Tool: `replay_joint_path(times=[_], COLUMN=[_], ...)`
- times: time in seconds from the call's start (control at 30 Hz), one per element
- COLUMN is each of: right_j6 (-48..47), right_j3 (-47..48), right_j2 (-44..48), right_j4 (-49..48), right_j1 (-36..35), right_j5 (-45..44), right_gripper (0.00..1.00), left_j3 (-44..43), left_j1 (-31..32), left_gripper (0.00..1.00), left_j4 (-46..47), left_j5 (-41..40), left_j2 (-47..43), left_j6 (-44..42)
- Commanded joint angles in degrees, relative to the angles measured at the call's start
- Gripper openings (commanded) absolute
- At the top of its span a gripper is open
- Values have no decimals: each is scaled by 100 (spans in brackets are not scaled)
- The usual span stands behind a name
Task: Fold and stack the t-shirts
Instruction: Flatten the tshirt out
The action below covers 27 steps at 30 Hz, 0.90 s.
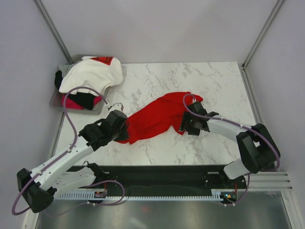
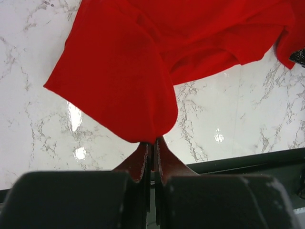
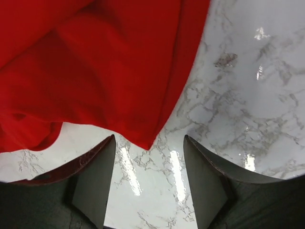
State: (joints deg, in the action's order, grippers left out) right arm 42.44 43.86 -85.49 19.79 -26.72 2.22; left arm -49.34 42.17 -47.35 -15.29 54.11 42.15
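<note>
The red t-shirt (image 1: 157, 117) lies crumpled and unfolded near the middle of the marble table (image 1: 200, 81), stretched in a slanting band from the lower left up toward the right, with loose folds running along it. Its lower left end is bunched and drawn to a rounded tip, and the left gripper (image 1: 124, 132) has that tip pinched: in the left wrist view the two fingers are pressed together with red cloth (image 2: 138, 62) caught between them at the left gripper (image 2: 153, 143), the fabric fanning out from there over the marble. At the shirt's right end the right gripper (image 1: 185, 126) sits just beside the cloth with its jaws standing well apart; in the right wrist view a pointed corner of the red shirt (image 3: 95, 62) reaches down to the gap of the right gripper (image 3: 148, 143), and neither finger visibly closes on it, bare marble showing between them. Well apart from the red shirt, at the far left corner of the table, a grey tray (image 1: 54, 99) holds the other shirts in a loose heap: the white t-shirt (image 1: 93, 75) on top, its red mark showing at the far edge, the black t-shirt (image 1: 85, 99) under it and poking out on the left, and the magenta-pink t-shirt (image 1: 71, 102) at the bottom near the tray's front rim
</note>
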Motion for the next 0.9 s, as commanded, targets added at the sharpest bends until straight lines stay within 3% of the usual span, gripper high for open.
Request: replay_joint_path(times=[0.0, 0.13, 0.33, 0.37, 0.4, 0.63, 0.77, 0.87], right_j6=[63, 107, 283, 239, 213, 98, -94, -490], right_j3=[228, 255, 202, 281, 368, 1642, 3211, 4216], right_j2=[-239, -494, -600, -574, -539, 927, 2165, 2730], right_j4=[-300, -292, -292, -231, -134, 1429, 2344, 2380], right_j1=[-167, -421, -633, -624, -624, -624, -624, -624], right_j5=[-187, -520, -810, -872, -985, -1477, -1532, -1182], right_gripper=[66, 59, 21, 5, 0, 0, 0, 0], left_j3=[100, 135, 197, 162, 127, -1497, -3234, -4397], left_j1=[-25, -25, -42, -42, -42, -42, -42, -42], left_gripper=[2, 2, 2, 2, 2, 2, 2, 2], left_j4=[183, 191, 183, 183, 165, -704, -1162, -1329], left_j5=[0, -53, -97, -97, -71, -439, -484, -344], left_j2=[-154, -251, -287, -295, -295, -893, -526, -279], left_j6=[179, 162, 162, 153, 136, -259, -725, -1173])
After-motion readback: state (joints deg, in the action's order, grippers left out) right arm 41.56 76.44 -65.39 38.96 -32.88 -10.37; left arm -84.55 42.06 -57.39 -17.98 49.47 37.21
